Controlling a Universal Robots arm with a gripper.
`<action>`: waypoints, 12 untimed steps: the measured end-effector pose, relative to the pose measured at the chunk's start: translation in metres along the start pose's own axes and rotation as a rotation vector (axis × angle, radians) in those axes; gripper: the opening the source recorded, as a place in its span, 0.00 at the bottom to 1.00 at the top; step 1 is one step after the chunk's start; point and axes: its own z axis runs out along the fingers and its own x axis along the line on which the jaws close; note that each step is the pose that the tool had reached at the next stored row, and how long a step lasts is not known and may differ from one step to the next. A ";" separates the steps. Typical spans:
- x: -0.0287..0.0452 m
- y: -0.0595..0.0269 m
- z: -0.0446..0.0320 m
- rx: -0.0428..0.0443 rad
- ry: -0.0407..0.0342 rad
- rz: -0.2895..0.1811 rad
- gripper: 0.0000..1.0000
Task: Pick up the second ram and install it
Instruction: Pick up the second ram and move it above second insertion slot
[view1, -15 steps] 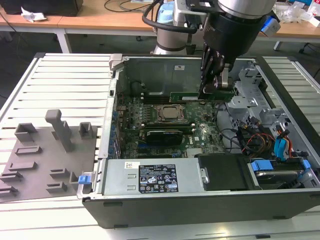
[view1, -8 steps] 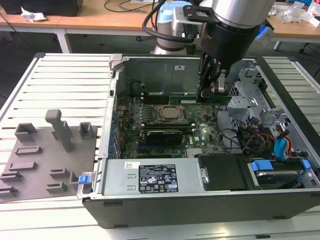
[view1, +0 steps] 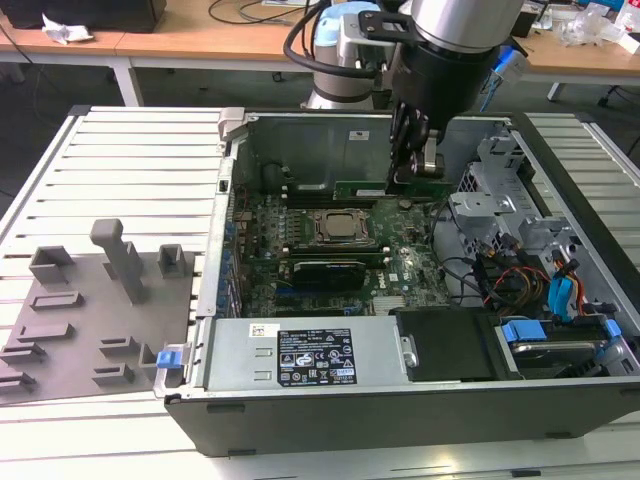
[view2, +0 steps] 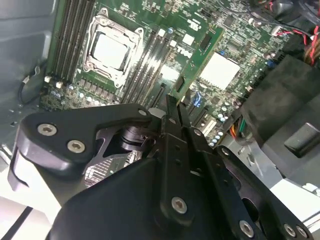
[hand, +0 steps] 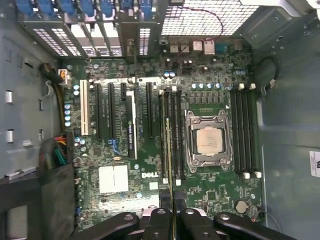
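Gripper (view1: 418, 172) hung at upper centre of the exterior view, inside the open case (view1: 400, 410), jaws pinched on the second ram (view1: 385, 190), held edge-on above the motherboard (hand: 200, 200).

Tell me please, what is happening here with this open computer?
A robot arm is working inside an open computer case. Its gripper has the fingers shut on a green memory stick, held on edge above the motherboard. In the first wrist view the stick hangs over the black memory slots beside the processor socket, not yet seated.
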 end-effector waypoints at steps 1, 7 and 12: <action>-0.0023 0.0001 0.0006 0.0000 -0.0001 0.000 0.13; -0.0068 0.0000 0.0074 0.0000 0.0000 0.000 0.13; -0.0061 -0.0005 0.0151 0.0000 0.0000 0.000 0.13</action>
